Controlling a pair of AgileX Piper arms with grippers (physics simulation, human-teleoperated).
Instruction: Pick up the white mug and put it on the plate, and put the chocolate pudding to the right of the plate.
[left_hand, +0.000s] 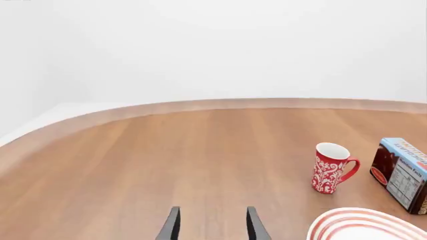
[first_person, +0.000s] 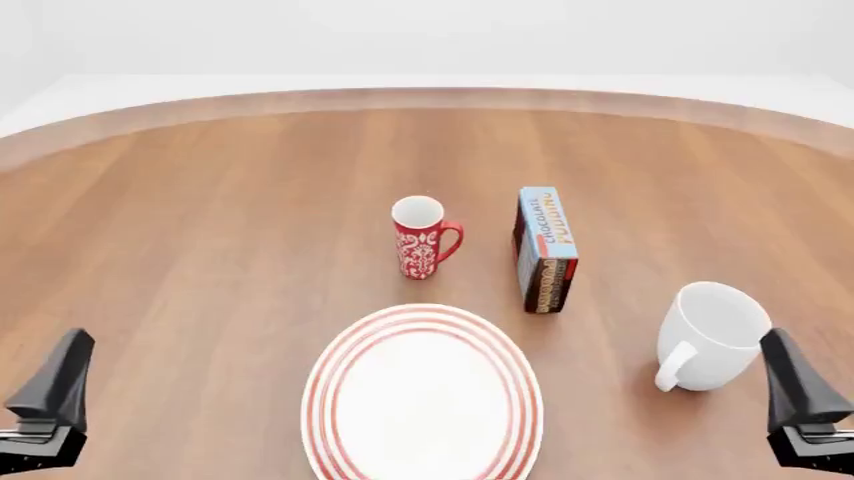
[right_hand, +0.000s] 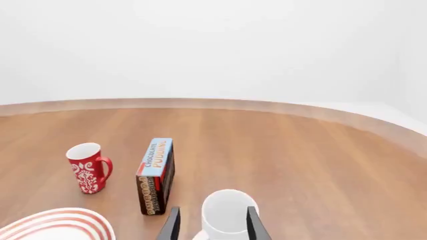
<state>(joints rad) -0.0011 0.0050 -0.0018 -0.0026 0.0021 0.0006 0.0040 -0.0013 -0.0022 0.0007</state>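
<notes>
White mug (first_person: 714, 330) upright, plate (first_person: 344, 388) bare.

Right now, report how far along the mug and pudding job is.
Nothing looks done yet. The white mug stands on the table to the right of the plate, which is bare. The pudding box stands behind the plate's right edge, beside the red mug. Nothing is in hand: the left gripper and right gripper are open. Both moves remain.

white mug (first_person: 717, 330), red-ringed white plate (first_person: 422, 398), light-blue pudding carton (first_person: 546, 247)
</notes>
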